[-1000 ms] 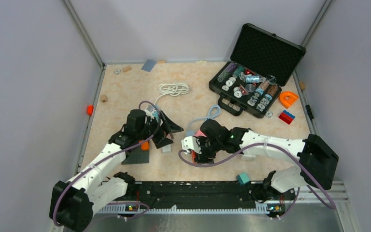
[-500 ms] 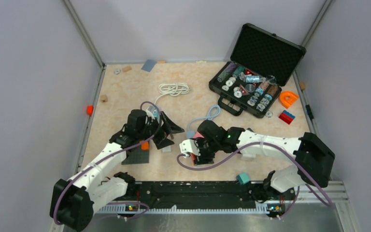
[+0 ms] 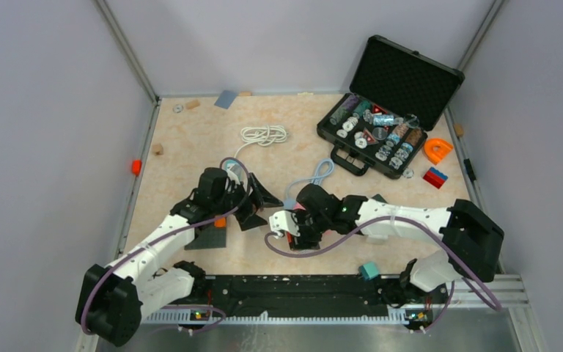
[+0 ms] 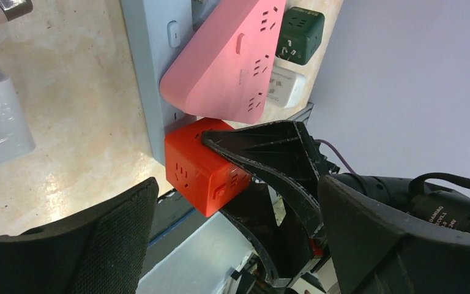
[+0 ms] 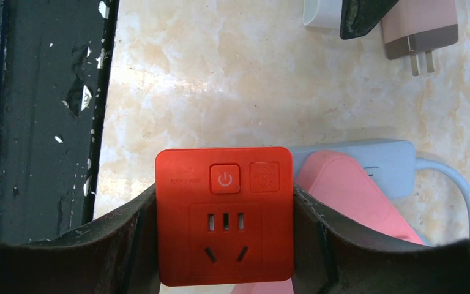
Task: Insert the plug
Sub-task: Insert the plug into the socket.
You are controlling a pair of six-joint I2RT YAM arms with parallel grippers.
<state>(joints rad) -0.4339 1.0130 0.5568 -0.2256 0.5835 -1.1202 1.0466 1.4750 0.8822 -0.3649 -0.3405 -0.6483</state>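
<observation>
The plug is a red cube adapter with a power button and socket holes on its face. My right gripper is shut on it, one black finger on each side. The cube sits against one end of the grey power strip, just below the pink adapter that sits on the strip. Whether its prongs are in the strip is hidden. My left gripper hangs open just left of the cube, holding nothing. In the top view both grippers meet mid-table, left gripper, right gripper.
A dark green cube and a white adapter lie beyond the pink one. A rose-gold charger lies nearby. An open black case stands back right, a white cable coil behind, a dark grey plate at left.
My right gripper has stayed almost still with the red cube in it. The left arm has barely moved and stays open.
</observation>
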